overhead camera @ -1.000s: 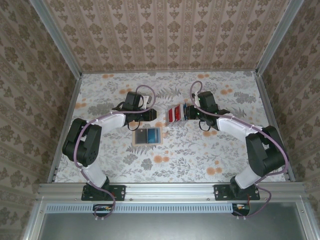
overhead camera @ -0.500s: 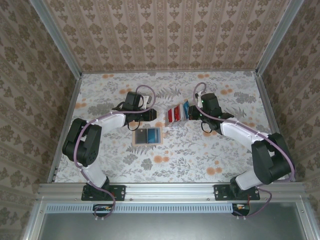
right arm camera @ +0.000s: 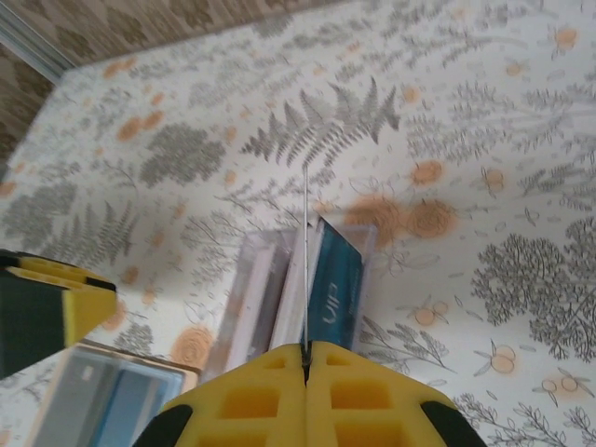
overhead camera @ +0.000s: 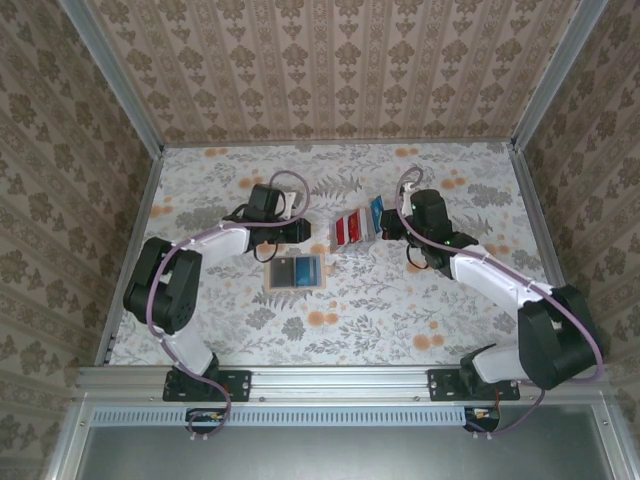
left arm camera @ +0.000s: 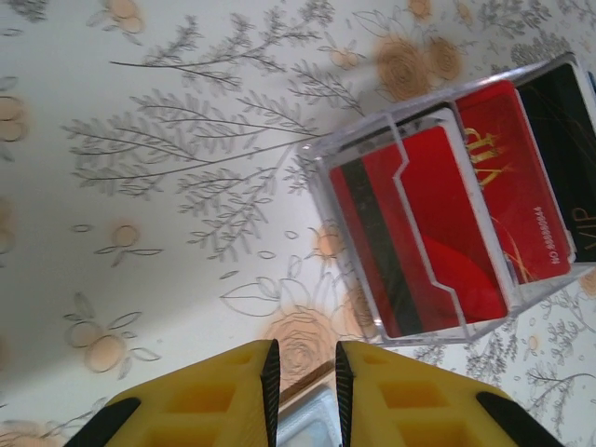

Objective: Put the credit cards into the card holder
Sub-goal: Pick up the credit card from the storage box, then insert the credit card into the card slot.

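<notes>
Card holder [overhead camera: 297,272] near-left of cards [overhead camera: 350,228]

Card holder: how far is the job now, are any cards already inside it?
Done: a dark card and a blue card are in; the card holder lies open with no red card in it. In hand: the right end effector pinches one card, edge-on. Remaining: red cards stand in the clear rack.

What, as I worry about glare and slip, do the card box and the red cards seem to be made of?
Card box: clear hard plastic, likely acrylic, glossy; the floral table shows through and its edges glint. Red cards: thin stiff plastic, smooth, slight sheen, gold printing; the held blue card in the right gripper stands straight, edge-on.
</notes>
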Available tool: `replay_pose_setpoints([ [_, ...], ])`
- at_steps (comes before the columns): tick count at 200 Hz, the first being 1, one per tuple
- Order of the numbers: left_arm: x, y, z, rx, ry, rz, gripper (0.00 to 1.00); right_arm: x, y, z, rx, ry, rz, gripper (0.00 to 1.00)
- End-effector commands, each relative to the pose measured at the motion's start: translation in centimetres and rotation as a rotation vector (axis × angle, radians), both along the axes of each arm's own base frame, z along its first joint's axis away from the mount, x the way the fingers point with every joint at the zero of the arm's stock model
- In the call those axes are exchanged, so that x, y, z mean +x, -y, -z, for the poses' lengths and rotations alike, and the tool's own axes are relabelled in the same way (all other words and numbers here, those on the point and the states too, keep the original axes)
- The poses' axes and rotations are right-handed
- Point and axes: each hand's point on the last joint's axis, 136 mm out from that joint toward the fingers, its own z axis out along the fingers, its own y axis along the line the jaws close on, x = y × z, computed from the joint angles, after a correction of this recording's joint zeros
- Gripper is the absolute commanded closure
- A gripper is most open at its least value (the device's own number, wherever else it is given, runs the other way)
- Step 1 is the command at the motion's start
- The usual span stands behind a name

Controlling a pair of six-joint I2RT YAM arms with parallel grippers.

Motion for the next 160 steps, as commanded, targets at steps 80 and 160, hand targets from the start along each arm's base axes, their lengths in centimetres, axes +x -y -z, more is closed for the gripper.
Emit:
replay_pose_setpoints([
  [80, -0.5, -5.3, -0.7, -0.028, -0.037, -0.128, 0.74, -5.9, -11.4, -2.9, 0.15, -0.058, -0.319, 0.91],
  [160, -5.5, -9.9, 0.9, 0.045, -0.083, -0.191, 0.74, -8.1, -19.1, 5.1, 0.285, -0.276, -0.353, 0.91],
])
